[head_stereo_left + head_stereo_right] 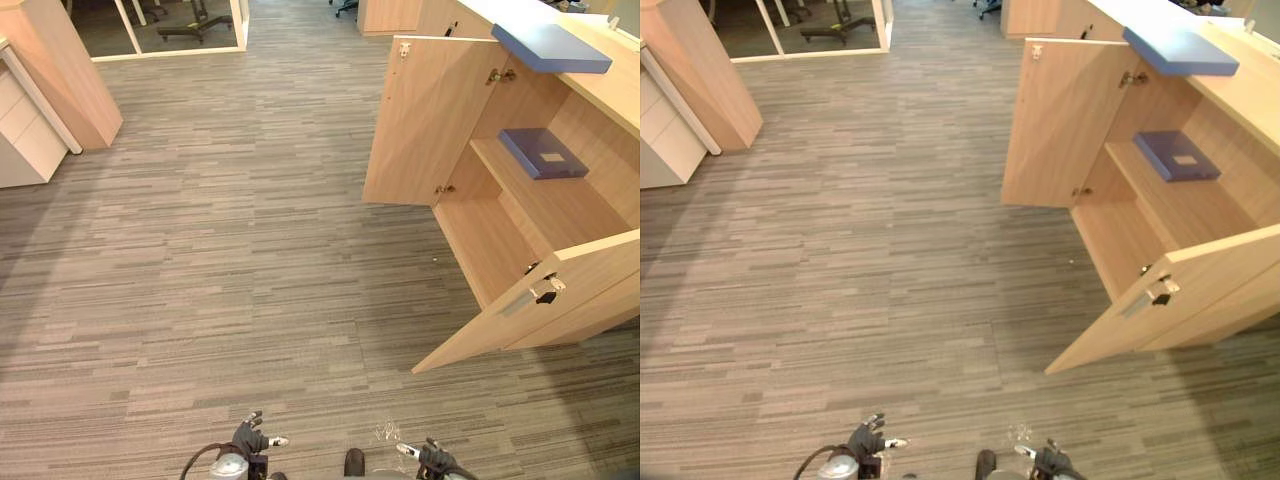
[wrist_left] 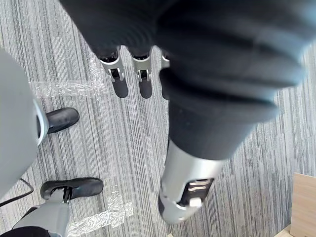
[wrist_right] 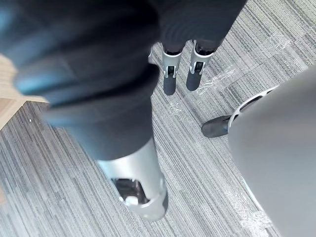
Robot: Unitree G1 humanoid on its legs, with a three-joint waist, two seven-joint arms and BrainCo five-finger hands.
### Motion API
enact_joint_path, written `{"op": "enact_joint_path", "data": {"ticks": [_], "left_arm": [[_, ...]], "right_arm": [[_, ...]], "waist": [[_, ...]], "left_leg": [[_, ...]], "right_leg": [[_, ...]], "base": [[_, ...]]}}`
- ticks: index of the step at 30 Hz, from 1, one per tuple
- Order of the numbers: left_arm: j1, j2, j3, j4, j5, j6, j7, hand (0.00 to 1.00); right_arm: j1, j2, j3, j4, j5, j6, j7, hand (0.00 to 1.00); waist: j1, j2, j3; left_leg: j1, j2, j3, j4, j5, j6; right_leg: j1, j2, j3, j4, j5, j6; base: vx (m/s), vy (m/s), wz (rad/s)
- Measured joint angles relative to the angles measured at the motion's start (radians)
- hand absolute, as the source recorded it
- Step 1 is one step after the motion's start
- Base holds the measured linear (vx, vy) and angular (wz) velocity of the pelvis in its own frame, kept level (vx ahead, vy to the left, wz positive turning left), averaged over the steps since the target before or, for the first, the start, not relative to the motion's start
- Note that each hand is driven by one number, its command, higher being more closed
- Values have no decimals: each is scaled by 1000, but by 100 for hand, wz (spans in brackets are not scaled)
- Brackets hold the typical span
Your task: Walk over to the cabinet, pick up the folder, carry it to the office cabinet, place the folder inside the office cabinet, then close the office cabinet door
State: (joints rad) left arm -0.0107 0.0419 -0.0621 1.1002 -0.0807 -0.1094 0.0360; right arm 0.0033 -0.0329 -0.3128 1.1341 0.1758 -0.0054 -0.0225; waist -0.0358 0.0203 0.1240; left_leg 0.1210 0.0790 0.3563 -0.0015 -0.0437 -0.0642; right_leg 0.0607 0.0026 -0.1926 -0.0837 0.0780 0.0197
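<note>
The wooden office cabinet [image 1: 560, 215] stands at the right with both doors swung open: the far door [image 1: 425, 120] and the near door [image 1: 540, 300]. A dark blue folder [image 1: 543, 153] lies flat on the upper shelf inside. A second blue folder [image 1: 550, 47] rests on the cabinet's top, overhanging its front edge. My left hand [image 1: 250, 436] and right hand [image 1: 432, 456] hang low at the bottom of the eye views, well short of the cabinet. In the wrist views the left hand's fingers [image 2: 131, 79] and the right hand's fingers [image 3: 180, 69] point straight at the carpet and hold nothing.
Grey striped carpet [image 1: 220, 280] stretches between me and the cabinet. A white drawer unit [image 1: 25, 130] and a wooden panel [image 1: 65, 70] stand at the far left. Behind a glass partition is an office chair base [image 1: 195, 25]. The near door juts out into the floor.
</note>
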Motion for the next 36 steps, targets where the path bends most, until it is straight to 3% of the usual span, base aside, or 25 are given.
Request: {"op": "enact_joint_path", "data": {"ticks": [36], "left_arm": [[-16, 5, 4, 15, -10, -5, -21, 0]], "right_arm": [[-7, 14, -9, -1, -10, 1, 0, 0]], "waist": [[0, -25, 27]], "left_leg": [[30, 5, 20, -34, 17, -7]], "right_leg": [[8, 11, 4, -6, 1, -1]], "base": [[-41, -21, -1]]}}
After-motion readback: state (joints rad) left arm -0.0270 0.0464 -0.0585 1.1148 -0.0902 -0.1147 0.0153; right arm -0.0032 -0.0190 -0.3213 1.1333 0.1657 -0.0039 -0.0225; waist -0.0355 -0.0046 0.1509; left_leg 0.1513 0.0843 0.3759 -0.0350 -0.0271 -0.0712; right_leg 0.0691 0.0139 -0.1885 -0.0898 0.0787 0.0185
